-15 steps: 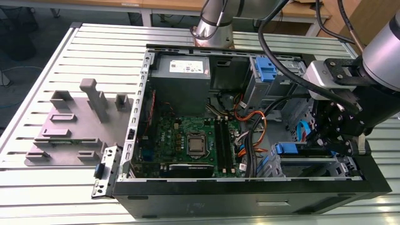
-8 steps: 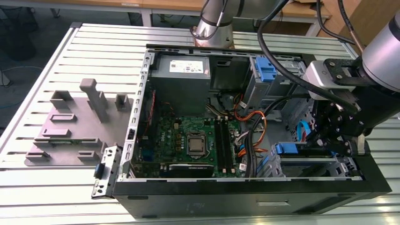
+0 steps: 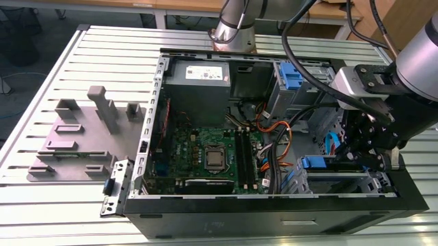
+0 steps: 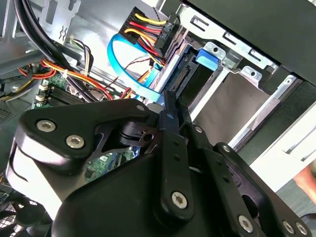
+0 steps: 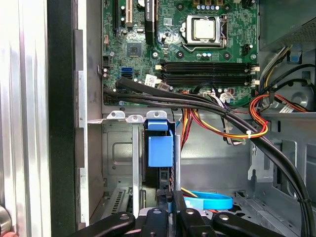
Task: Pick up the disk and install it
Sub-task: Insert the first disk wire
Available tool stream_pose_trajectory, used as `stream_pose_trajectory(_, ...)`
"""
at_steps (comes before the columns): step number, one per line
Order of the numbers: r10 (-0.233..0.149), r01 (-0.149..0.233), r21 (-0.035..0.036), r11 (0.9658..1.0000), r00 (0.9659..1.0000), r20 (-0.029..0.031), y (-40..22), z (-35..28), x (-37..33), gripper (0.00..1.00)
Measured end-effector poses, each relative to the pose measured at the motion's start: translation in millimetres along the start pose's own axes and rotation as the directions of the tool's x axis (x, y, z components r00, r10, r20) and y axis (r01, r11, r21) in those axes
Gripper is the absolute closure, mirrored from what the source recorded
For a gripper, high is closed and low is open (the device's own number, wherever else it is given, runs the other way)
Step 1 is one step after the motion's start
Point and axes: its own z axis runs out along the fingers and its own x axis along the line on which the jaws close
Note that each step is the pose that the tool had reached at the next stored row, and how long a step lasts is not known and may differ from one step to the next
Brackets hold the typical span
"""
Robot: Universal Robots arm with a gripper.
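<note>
Slatted surface [image 3: 41, 195], open PC case [image 3: 274, 220]: disk [image 5: 160, 150] in drive bay, end effector [image 5: 165, 196] at its end, grip on disk can't tell.

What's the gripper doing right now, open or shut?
Gripper: shut; it is close to the disk standing in the drive bay.

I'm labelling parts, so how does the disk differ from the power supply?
The power supply is a large grey box with a white label; the disk is far smaller, showing a blue tab. The power supply sits far from the gripper; the disk stands edge-on in a bay right by it. Both are inside the case.
</note>
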Motion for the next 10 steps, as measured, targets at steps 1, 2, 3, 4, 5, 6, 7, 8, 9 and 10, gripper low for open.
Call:
stream_pose_trajectory(1,0.0,0.0,0.0,1.0,1.0,0.0,0.0,0.0,0.2,0.84)
stream_pose_trajectory(2,0.0,0.0,0.0,1.0,1.0,0.0002,0.0,0.1,0.5,0.84)
stream_pose_trajectory(3,0.0,0.0,0.0,1.0,1.0,0.0002,0.0,0.1,0.6,0.84)
stream_pose_trajectory(4,0.0,0.0,0.0,1.0,1.0,0.0002,0.0,0.1,0.6,0.84)
stream_pose_trajectory(5,0.0,0.0,0.0,1.0,1.0,0.0002,0.0,0.1,0.6,0.84)
stream_pose_trajectory(6,0.0,0.0,0.0,1.0,1.0,0.0,0.0,0.2,0.6,0.84)
stream_pose_trajectory(7,0.0,0.0,0.0,1.0,1.0,-0.0001,0.0,0.5,0.6,0.84)
stream_pose_trajectory(8,0.0,0.0,0.0,1.0,1.0,-0.0001,0.0,0.8,0.7,0.84)
stream_pose_trajectory(9,0.0,0.0,0.0,1.0,1.0,-0.0002,0.0,0.8,0.7,0.84)
stream_pose_trajectory(10,0.0,0.0,0.0,1.0,1.0,-0.0002,0.0,0.8,0.7,0.84)
